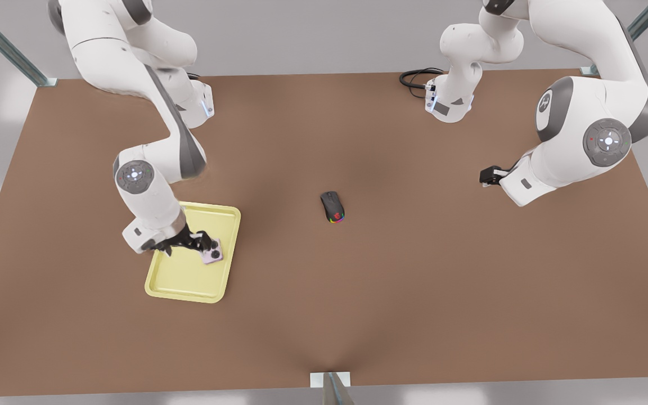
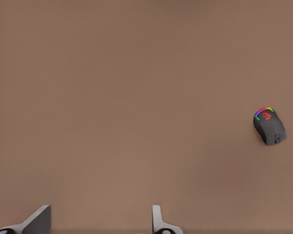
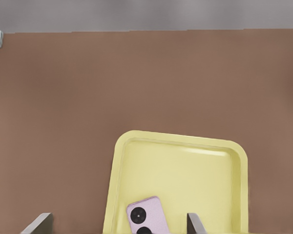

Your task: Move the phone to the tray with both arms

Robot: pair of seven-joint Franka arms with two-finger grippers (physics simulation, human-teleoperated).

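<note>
1. The pale pink phone (image 1: 212, 254) is seen lying inside the pale yellow tray (image 1: 189, 287), camera circles up, close to the rim on the front view's right.
2. In the right wrist view the phone (image 3: 146, 219) is framed between the two grey fingertips (image 3: 38, 223) of the right gripper, with clear gaps on both sides; the jaws are spread wide and nothing is clamped.
3. The right gripper (image 1: 192, 243) is found high over the tray in the front view, its black fingers well above the phone, not touching it.
4. The tray (image 3: 185, 165) is shown flat on the brown table (image 1: 414, 281), extending ahead of the right gripper's fingers.
5. A black computer mouse (image 1: 332, 207) with rainbow lights is spotted on the table, well apart from the tray and roughly between the two arms.
6. The left gripper (image 1: 488, 176) is held above bare table on the front view's right, waiting, well apart from the phone.
7. Its fingertips (image 2: 36, 222) are seen set wide apart in the left wrist view, empty, with the mouse (image 2: 269, 126) lying ahead and off to one side.
8. A black cable (image 1: 417, 76) is noted by the far arm base.
</note>
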